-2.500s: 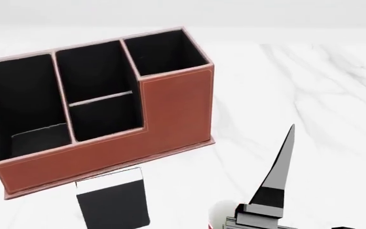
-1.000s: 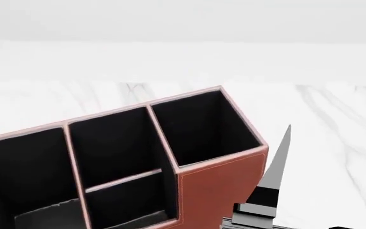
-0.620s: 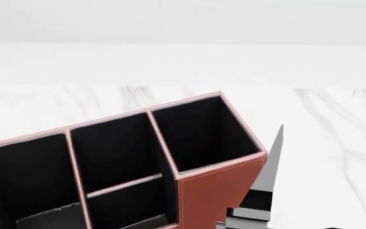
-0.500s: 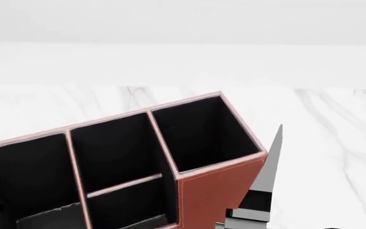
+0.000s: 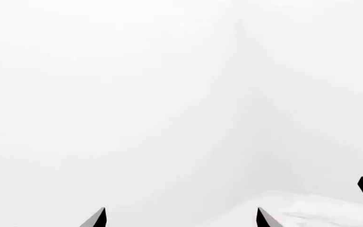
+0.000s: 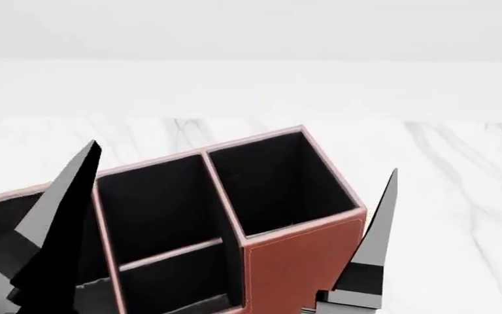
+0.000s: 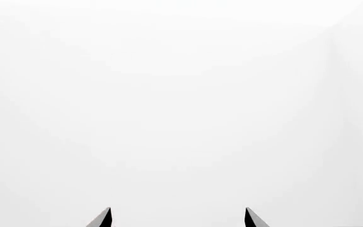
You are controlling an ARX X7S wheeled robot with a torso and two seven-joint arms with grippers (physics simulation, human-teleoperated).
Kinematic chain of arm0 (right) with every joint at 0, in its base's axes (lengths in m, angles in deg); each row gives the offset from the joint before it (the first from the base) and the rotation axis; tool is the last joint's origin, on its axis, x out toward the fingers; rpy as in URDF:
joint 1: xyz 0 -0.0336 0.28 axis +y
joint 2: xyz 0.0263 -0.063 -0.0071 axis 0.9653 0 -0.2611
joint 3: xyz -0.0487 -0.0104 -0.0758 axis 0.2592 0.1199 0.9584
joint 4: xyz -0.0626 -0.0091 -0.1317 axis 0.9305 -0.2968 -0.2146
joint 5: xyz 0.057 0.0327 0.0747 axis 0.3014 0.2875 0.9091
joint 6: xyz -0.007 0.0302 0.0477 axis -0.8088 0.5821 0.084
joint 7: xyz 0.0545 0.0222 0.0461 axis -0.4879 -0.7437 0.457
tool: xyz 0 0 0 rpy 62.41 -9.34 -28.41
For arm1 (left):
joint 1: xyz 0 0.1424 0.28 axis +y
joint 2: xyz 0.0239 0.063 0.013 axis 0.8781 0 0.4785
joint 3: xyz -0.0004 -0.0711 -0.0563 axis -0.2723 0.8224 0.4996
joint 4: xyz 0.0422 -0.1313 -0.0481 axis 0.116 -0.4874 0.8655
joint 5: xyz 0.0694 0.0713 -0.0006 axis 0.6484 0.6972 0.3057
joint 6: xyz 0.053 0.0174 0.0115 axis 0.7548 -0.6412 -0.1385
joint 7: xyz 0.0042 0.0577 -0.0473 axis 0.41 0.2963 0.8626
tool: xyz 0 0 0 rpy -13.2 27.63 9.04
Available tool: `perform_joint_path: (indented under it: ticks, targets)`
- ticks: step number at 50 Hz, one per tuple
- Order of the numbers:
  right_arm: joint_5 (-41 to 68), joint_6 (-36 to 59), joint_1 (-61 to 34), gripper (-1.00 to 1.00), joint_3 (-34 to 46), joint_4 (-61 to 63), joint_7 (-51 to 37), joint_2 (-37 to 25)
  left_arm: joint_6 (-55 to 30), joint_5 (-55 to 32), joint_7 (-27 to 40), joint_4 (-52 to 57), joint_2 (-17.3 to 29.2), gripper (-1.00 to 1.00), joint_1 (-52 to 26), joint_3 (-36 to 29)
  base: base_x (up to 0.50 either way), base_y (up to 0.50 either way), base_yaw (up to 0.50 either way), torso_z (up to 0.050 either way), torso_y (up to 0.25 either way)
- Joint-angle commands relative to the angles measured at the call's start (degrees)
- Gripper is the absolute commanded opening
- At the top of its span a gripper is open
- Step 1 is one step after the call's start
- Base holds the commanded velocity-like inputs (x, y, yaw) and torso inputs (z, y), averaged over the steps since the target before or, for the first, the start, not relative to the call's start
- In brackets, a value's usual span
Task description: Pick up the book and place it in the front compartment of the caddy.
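The book does not show in any view. The caddy (image 6: 299, 261), a reddish-brown leather-look box with pale stitched rims and black lining, fills the lower centre on the white marble desk (image 6: 460, 170). The left pincer (image 5: 180, 218) and the right pincer (image 7: 177, 217) both have their pointed dark fingers spread apart, holding nothing, before blank white.

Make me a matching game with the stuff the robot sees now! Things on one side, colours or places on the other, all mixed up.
Things:
1. caddy outside
2. table
3. left gripper
4. right gripper

Matches:
A. white marble
B. by the caddy's right corner
C. reddish-brown
D. in front of the caddy's left cells

Pairs: 1-C, 2-A, 3-D, 4-B
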Motion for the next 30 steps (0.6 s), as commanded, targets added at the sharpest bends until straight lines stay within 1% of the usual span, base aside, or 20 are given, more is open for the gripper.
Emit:
perform_joint_path:
  ticks: [1,4,5,6,8,9,11,16,17,19,21,26,30]
  targets:
    - [0.53,-2.25,-0.22,1.0,1.07,-0.55,-1.46,-1.67,-9.41,-8.5,-7.29,-3.4,-2.49,1.0,-10.74,-6.31,0.0,0.0,0.0,0.0,0.0]
    - [0.48,-1.69,-0.95,1.0,1.89,-0.47,-1.69,-1.38,-11.44,-9.92,-10.01,-3.55,-3.39,1.0,-12.45,-7.4,0.0,0.0,0.0,0.0,0.0]
    - [0.29,-1.47,-1.29,1.0,2.43,-0.65,-1.52,-1.12,-12.31,-12.02,-10.92,-4.41,-3.8,1.0,-12.96,-8.11,0.0,0.0,0.0,0.0,0.0]
    - [0.19,-1.37,-1.67,1.0,2.78,-0.61,-1.38,-0.98,-13.23,-15.24,-10.29,-5.93,-4.13,1.0,-13.56,-8.81,0.0,0.0,0.0,0.0,0.0]
    - [0.37,-0.84,-2.27,1.0,3.16,-0.44,-1.53,-0.99,-14.8,-15.56,-11.86,-6.24,-4.62,1.0,-14.54,-9.58,0.0,0.0,0.0,0.0,0.0]
    - [0.25,-1.2,-2.19,1.0,3.35,-0.73,-1.3,-0.97,-16.08,-18.77,-11.59,-7.42,-5.21,1.0,-15.43,-10.51,0.0,0.0,0.0,0.0,0.0]
    - [0.38,-1.24,-2.23,1.0,3.47,-0.8,-1.42,-1.03,-18.02,-20.7,-12.53,-7.98,-6.11,1.0,-16.4,-11.81,0.0,0.0,0.0,0.0,0.0]
    - [0.37,-1.3,-2.53,1.0,3.91,-0.96,-1.49,-1.16,-21.17,-22.54,-13.88,-9.71,-8.1,1.0,-17.49,-14.2,0.0,0.0,0.0,0.0,0.0]
    - [0.41,-1.28,-2.63,1.0,4.03,-0.98,-1.49,-1.15,-22.77,-23.37,-14.87,-9.88,-8.89,1.0,-18.16,-15.26,0.0,0.0,0.0,0.0,0.0]
    - [0.5,-1.17,-2.78,1.0,4.14,-0.85,-1.61,-1.28,-25.17,-24.58,-14.31,-10.34,-9.71,1.0,-19.27,-16.8,0.0,0.0,0.0,0.0,0.0]
    - [0.57,-1.3,-2.77,1.0,4.14,-0.76,-1.74,-1.48,-26.81,-27.89,-14.36,-10.94,-10.95,1.0,-20.41,-18.14,0.0,0.0,0.0,0.0,0.0]
    - [0.89,-1.74,-2.85,1.0,4.09,-0.43,-2.22,-2.0,-29.85,-29.24,-16.67,-12.07,-12.51,1.0,-21.15,-20.36,0.0,0.0,0.0,0.0,0.0]
    - [1.08,-2.05,-3.14,1.0,4.29,-0.21,-2.61,-2.42,-31.32,-29.8,-16.24,-14.24,-13.73,1.0,-21.53,-21.87,0.0,0.0,0.0,0.0,0.0]
